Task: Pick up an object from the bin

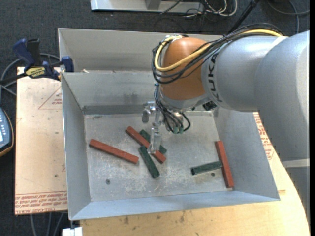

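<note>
Several flat sticks, red and dark green, lie loose on the floor of the grey bin. The gripper is low in the middle of the bin, right over a small crossed cluster: a red stick running from far-left to near-right, a dark green stick angled toward the near side, and a short green piece just beside the red one. These three touch or overlap.

Jaw state: cannot tell, the wrist and cables hide too much. Nothing is clearly gripped. The likely target is the red stick of the cluster, or the green one crossing it; which one I cannot tell.

A long red stick lies apart to the left. Another red stick and a green stick meet at the near right, well clear of the gripper.

Risks:
- The sticks overlap, so a close could catch two at once or just nudge the pile.
- They are thin and flat on the floor, so the tips may slide over them and come up with nothing.
- A grip off-centre on a long stick could let it swing or drop during the lift.
</note>
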### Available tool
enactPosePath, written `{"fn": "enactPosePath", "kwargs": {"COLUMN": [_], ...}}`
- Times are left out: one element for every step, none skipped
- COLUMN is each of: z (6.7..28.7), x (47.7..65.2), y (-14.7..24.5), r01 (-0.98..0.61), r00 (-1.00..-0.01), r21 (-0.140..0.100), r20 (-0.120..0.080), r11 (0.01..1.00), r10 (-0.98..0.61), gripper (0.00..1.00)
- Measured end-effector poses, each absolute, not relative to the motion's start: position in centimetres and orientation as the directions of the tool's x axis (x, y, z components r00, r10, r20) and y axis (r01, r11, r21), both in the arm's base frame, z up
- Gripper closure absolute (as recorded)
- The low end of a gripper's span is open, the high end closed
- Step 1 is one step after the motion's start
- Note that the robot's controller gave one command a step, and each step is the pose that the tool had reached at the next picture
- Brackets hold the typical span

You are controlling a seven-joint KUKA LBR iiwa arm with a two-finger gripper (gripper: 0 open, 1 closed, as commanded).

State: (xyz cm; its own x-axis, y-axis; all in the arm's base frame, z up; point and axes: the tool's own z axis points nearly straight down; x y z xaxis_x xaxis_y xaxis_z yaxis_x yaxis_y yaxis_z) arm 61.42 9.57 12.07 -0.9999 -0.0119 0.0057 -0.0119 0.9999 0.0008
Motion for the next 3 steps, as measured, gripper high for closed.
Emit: {"fn": "enactPosePath", "kwargs": {"z": [6.86, 7.73, 7.22], "x": [59.85, 60.36, 60.12], "y": [8.88, 8.94, 8.81], "r01": [-0.006, -0.006, -0.006], "r00": [-1.0, -1.0, -1.0], "r21": [0.003, 0.005, 0.003], "r20": [0.002, -0.014, -0.007], "r11": [1.0, 1.0, 1.0], "r10": [-0.006, -0.006, -0.006], "gripper": [0.0, 1.0, 0.0]}}
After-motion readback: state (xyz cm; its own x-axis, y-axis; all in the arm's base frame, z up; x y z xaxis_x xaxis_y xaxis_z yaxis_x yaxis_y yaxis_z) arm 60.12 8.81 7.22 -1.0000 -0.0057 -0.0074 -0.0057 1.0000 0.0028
